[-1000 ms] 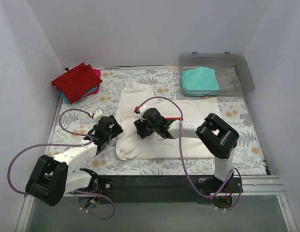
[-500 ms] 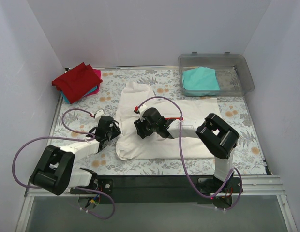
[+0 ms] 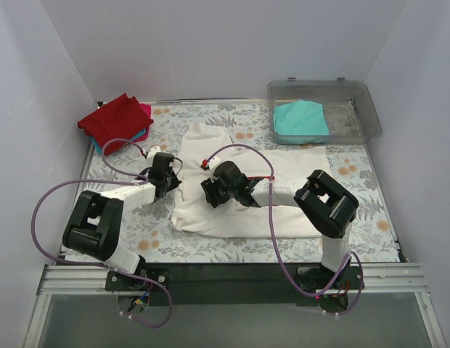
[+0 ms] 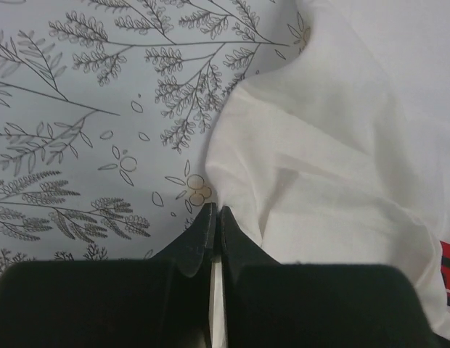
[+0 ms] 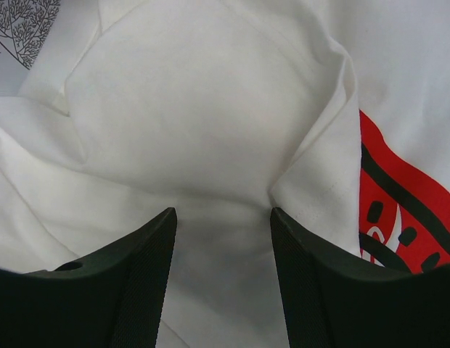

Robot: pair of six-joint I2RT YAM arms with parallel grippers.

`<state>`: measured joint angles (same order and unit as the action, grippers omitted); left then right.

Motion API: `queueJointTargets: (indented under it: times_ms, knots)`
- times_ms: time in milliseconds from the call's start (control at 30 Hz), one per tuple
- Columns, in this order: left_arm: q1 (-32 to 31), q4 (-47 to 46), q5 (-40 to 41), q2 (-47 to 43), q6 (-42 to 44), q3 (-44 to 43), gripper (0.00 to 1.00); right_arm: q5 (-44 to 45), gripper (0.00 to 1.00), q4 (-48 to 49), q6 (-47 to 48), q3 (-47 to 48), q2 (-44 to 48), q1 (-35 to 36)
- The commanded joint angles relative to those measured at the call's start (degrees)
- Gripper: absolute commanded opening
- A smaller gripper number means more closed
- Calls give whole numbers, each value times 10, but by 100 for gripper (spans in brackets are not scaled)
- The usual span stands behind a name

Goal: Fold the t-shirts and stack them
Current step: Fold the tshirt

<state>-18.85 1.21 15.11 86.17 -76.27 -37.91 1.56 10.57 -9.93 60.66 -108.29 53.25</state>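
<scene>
Two pincers sit on the white red-print tee (image 4: 341,145): L pincer (image 4: 214,212) pinches its edge, R pincer (image 5: 221,217) half open mid-cloth, so lift edge slow & fold straight.

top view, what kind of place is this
Probably a robot lab test cell: white walls box in a floral-covered table, the left arm and right arm are bolted to a metal rail, and t-shirts sit in a folded stack and a clear bin.

Spread tee (image 3: 210,145) centre; folded stack (image 3: 116,122) rear left; bin (image 3: 353,122) rear right.
</scene>
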Motion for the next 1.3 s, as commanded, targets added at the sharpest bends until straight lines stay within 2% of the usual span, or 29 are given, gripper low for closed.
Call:
queueJointTargets:
  times_ms: [0, 167, 333, 467, 567, 633, 667, 733, 767, 867, 1033, 1167, 1267]
  knots:
    - [15, 36, 32, 22, 65, -60, 0, 7, 50, -35, 5, 10, -2, -3]
    - [20, 81, 41, 59, 119, -127, 0, 8, 50, -37, 10, 17, -6, -2]
    - [20, 100, 80, 52, 159, -161, 0, 13, 50, -41, 14, 24, -13, -3]
    - [20, 118, 55, 73, 161, -172, 0, 11, 50, -43, 15, 29, -18, -3]
    - [20, 138, 83, 80, 143, -176, 0, 9, 50, -43, 16, 28, -17, -3]
    - [19, 150, 103, 68, 136, -178, 17, 6, 50, -43, 16, 29, -17, -3]
    - [19, 159, 110, 59, 122, -179, 37, -1, 50, -43, 17, 31, -15, -3]
    - [13, 161, 117, 12, 104, -167, 55, -9, 50, -43, 17, 33, -12, -3]
    - [8, 159, 119, -7, 78, -159, 70, -11, 50, -43, 18, 37, -9, -3]
    - [-20, 154, 124, -105, 21, -93, 74, -11, 50, -44, 23, 42, -3, -2]
    - [-81, 158, 98, -299, -52, 52, 75, -11, 50, -47, 30, 47, 3, -2]
    - [-115, 236, 88, -382, -99, 79, 75, -11, 50, -49, 32, 53, -2, -2]
    - [-172, 291, 103, -418, -146, 68, 75, -11, 50, -49, 32, 54, -2, -3]
